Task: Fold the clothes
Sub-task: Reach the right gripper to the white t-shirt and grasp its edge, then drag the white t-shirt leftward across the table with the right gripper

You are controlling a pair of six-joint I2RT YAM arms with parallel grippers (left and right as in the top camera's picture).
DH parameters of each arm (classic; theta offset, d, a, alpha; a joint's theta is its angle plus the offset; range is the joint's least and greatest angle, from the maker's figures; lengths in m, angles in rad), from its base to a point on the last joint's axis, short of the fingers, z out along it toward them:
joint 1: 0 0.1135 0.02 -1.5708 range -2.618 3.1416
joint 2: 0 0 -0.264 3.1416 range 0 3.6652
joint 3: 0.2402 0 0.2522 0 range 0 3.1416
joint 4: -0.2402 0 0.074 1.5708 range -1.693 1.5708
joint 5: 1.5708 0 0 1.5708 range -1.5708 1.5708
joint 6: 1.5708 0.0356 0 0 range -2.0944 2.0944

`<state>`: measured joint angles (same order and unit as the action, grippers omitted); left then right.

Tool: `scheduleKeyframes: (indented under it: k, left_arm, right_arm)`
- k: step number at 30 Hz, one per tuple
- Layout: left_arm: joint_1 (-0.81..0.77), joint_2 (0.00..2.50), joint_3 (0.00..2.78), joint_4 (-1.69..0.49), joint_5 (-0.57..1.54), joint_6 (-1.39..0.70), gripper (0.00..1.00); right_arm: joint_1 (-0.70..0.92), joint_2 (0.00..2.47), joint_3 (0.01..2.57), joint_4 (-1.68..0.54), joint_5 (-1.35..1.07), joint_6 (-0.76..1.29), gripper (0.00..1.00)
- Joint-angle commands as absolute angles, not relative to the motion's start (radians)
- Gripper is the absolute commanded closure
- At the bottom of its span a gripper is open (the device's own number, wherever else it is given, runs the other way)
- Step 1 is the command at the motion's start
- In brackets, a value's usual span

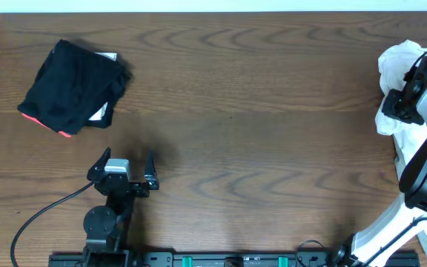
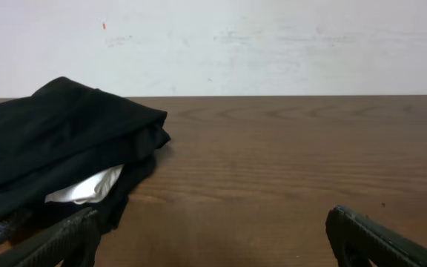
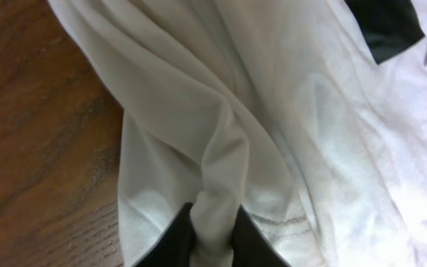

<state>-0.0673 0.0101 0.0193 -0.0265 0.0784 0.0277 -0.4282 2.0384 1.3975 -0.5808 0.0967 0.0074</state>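
Cloth is caught on the right side, folks: the right hand (image 3: 213, 231) has its two dark fingers (image 3: 170, 241) closed on a raised ridge of the white T-shirt (image 3: 273, 133), and we can see the fabric pinched into a narrow fold between them. From that pinch the shirt fans out ahead of the hand in soft creases, with a black printed patch showing far ahead and to the right of the fingers. To the left of the hand lies bare wood, the brown tabletop (image 1: 258, 111), and the shirt's edge rests on it. From overhead we see the shirt as a crumpled white heap at the tabletop's far right edge, bunched around and beyond the right hand, partly hidden by the arm. Over to the other side now: the left hand (image 1: 128, 153) is held up near the front edge with its jaws spread wide and nothing between them. Ahead of it and off to its left lies the black garment (image 2: 58, 141), loosely folded, with a scrap of white peeking out from its layers and a red-orange edge along its near left side. We see a clear gap between that hand and the garment, and the two hands are well apart.
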Motion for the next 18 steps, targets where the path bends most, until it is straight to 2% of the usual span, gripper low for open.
scheduleKeyframes:
  k: [1,7,11,18]
  left_arm:
    - [-0.07,0.003,0.004,-0.061,0.093,0.041,0.02]
    - [-0.07,0.003,0.004,-0.061,0.093,0.041,0.02]
    - [-0.07,0.003,0.004,-0.061,0.093,0.041,0.02]
    - [-0.07,0.003,0.004,-0.061,0.093,0.041,0.02]
  right_arm:
    - [-0.429,2.026,1.407,-0.578,0.051,0.014,0.93]
    - [-0.417,1.92,1.426,-0.581,-0.012,0.014,0.98]
    - [-0.386,1.821,1.426,-0.581,-0.025,0.014,0.99]
    - [-0.255,1.66,1.426,-0.619,-0.036,0.014,0.99]
